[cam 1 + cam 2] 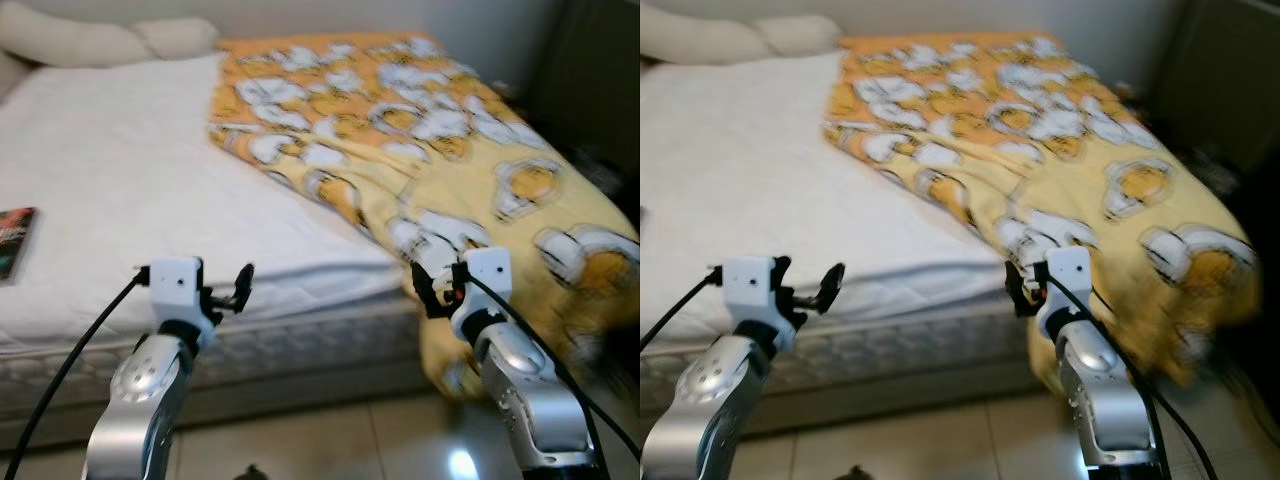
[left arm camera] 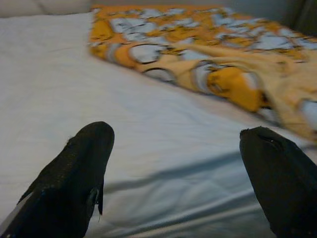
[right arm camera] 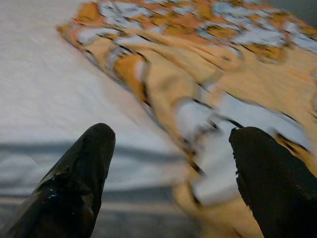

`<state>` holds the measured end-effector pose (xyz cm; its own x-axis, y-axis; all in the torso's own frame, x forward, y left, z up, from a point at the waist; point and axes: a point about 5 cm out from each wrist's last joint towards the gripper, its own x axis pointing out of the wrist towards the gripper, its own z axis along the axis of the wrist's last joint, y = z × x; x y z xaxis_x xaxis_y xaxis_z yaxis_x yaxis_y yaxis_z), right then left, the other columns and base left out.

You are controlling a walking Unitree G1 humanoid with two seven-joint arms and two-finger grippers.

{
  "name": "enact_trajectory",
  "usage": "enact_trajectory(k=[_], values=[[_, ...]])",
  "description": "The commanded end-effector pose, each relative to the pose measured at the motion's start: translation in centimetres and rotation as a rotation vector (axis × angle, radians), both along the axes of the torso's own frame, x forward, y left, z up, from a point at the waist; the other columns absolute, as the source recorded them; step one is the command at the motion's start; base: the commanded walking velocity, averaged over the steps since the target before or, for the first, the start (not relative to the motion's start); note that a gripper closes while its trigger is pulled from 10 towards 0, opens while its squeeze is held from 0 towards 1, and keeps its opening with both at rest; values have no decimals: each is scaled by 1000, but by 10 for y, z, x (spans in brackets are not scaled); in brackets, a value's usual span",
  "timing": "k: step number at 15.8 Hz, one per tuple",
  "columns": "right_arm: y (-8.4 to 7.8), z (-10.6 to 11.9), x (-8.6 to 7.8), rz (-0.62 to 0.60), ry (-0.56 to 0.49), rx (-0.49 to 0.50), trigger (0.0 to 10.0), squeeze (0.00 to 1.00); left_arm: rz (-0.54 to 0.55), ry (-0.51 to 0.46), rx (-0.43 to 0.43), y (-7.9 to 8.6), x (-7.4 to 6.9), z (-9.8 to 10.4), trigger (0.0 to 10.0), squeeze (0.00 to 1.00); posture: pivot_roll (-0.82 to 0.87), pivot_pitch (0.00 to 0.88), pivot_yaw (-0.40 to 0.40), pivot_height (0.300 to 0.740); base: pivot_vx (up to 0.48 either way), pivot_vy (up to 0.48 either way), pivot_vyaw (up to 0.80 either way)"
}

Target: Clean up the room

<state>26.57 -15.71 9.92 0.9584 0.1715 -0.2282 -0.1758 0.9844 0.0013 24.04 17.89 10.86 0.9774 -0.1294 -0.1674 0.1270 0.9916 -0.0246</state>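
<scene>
- At the foot of the bed (image 1: 120, 180), in the left eye view, we stand facing its white sheet, with the orange and yellow cartoon-print blanket (image 1: 420, 140) spread from twelve o'clock down to four o'clock, where it spills over the mattress corner toward the floor (image 1: 320, 440).
- We see two pale pillows (image 1: 90, 40) at eleven o'clock against the wall, and a dark book (image 1: 15, 240) lying on the sheet at nine o'clock.
- Our left gripper (image 1: 228, 292) is raised at seven o'clock in front of the mattress edge, its fingers apart and holding nothing.
- Our right gripper (image 1: 437, 287) is raised at five o'clock, just in front of the hanging part of the blanket; from here we cannot tell whether it touches the cloth.
- In the right eye view, we see the same scene: the left gripper (image 1: 808, 288) sits at eight o'clock over the mattress side, the right gripper (image 1: 1025, 290) at five o'clock beside the draped blanket, which is blurred at four o'clock.
- In the left wrist view, our two black fingers (image 2: 74, 173) stand wide apart over the bare white sheet, with the blanket (image 2: 208, 54) lying well beyond them.
- In the right wrist view, our two black fingers (image 3: 79, 173) also stand apart and empty, the folded edge of the blanket (image 3: 208, 94) lying between and beyond them, the white sheet beside it.
</scene>
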Motion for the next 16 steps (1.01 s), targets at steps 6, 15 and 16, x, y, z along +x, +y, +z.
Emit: enact_trajectory(k=[6,15,16], values=[[9,3,2,63,-15,-25,10000,0,12,-9,15,6,0,1,10000,306,-29,0,2,740,397,0,0],[-6,-39,34,-75,234,-272,10000,1000,-359,82,117,-11,-4,-2,10000,63,-12,0,23,740,0,0,0],[-9,-45,40,-95,263,-304,10000,1000,-410,93,134,-12,-3,-2,10000,35,-10,0,25,740,0,0,0]])
